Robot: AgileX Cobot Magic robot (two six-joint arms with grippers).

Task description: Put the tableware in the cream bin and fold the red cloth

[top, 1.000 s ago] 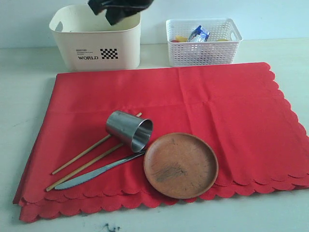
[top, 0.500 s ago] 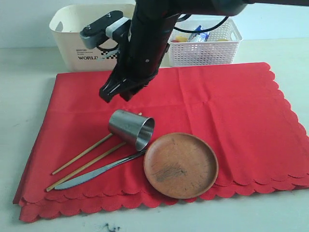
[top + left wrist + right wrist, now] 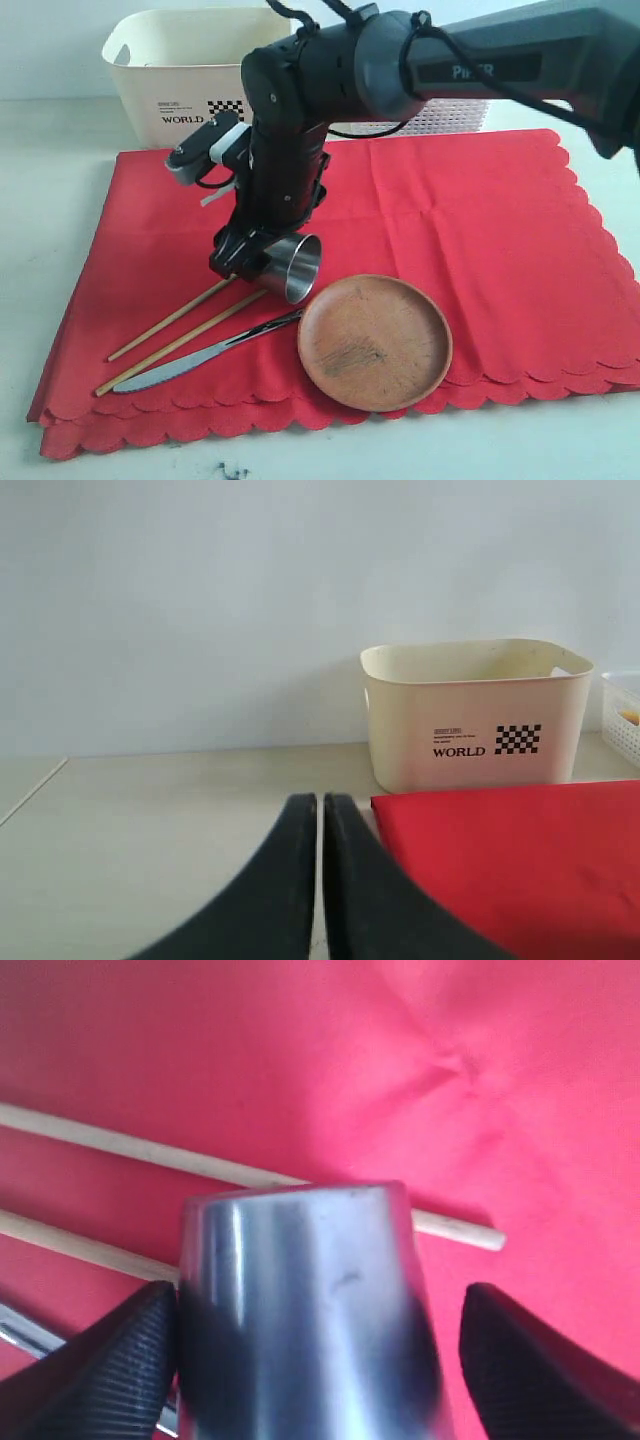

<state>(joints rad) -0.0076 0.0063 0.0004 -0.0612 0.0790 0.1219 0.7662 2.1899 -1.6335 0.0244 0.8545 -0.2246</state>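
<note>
Right tool (image 3: pixel 315 1355) is down over the steel cup (image 3: pixel 297 267), jaws spread wide. One pad (image 3: pixel 110 1370) is close against the cup's side, the other (image 3: pixel 540 1380) stands clear. Nothing gripped yet.

Cup lies on its side on the red cloth (image 3: pixel 480 220), mouth twd the brown plate (image 3: pixel 375 342), which sits just beside the tool.

To do this well, I'd say:
- Centre the jaws across the cup body first, so closing doesn't shove it sideways and set it rolling.
- Squeeze firm; steel's prob. slick.
- Lift straight up, since the wooden chopsticks (image 3: pixel 170 322) run right under the tool and the table knife (image 3: pixel 200 353) lies just past them.
- Then carry to the cream bin (image 3: pixel 150 95), well behind the tool.

Hard to make out:
- The arm blocks part of the cup and the chopsticks' far ends in the wide view.
- The wrist view cuts off the cup's mouth.
- Left tool (image 3: pixel 320 805) sits over the desk (image 3: pixel 150 810) beside the cloth's edge, jaws pressed nearly together, holding nothing.
- Bin's inside isn't visible.
- No bowl seen anywhere.
</note>
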